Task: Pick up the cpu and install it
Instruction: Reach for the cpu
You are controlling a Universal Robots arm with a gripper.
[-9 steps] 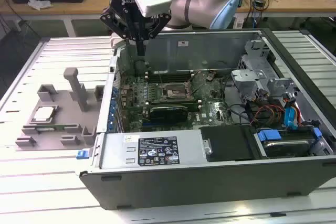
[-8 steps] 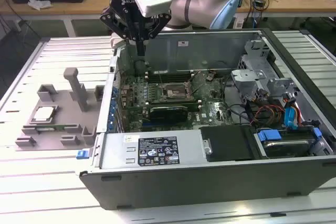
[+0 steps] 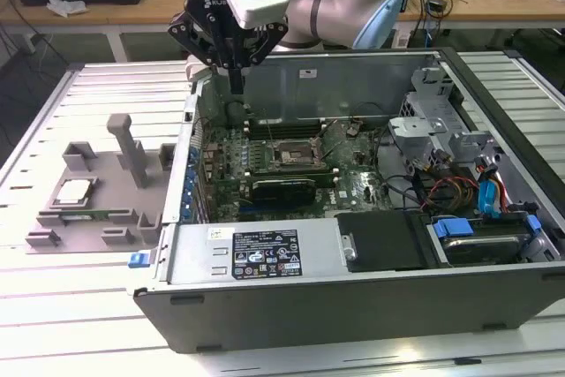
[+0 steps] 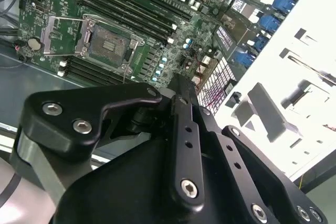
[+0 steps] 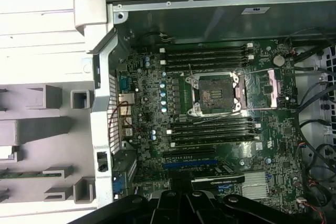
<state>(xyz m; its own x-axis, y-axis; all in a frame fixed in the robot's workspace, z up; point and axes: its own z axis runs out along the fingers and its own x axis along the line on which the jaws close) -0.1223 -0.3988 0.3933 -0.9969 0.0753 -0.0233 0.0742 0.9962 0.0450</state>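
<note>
The cpu (image 3: 73, 192), a small silver square chip, lies flat in a grey fixture (image 3: 97, 214) on the table at the exterior view's left, outside the computer case. My gripper (image 3: 237, 84) hangs above the case's far corner on that side, well apart from the cpu. Its black fingers (image 4: 181, 85) are drawn together to a point with nothing between them. The motherboard's socket (image 3: 291, 156) stands open with its metal frame lifted, as both wrist views show (image 4: 107, 43) (image 5: 215, 94); its bed is bare.
The open computer case (image 3: 353, 284) lies on a slatted white table (image 3: 79, 306). Memory slots (image 5: 210, 53), an expansion card (image 3: 282, 188), a drive cage (image 3: 428, 130) and coloured cables (image 3: 459, 187) crowd the inside. Upright grey posts (image 3: 124, 143) rise from the fixture.
</note>
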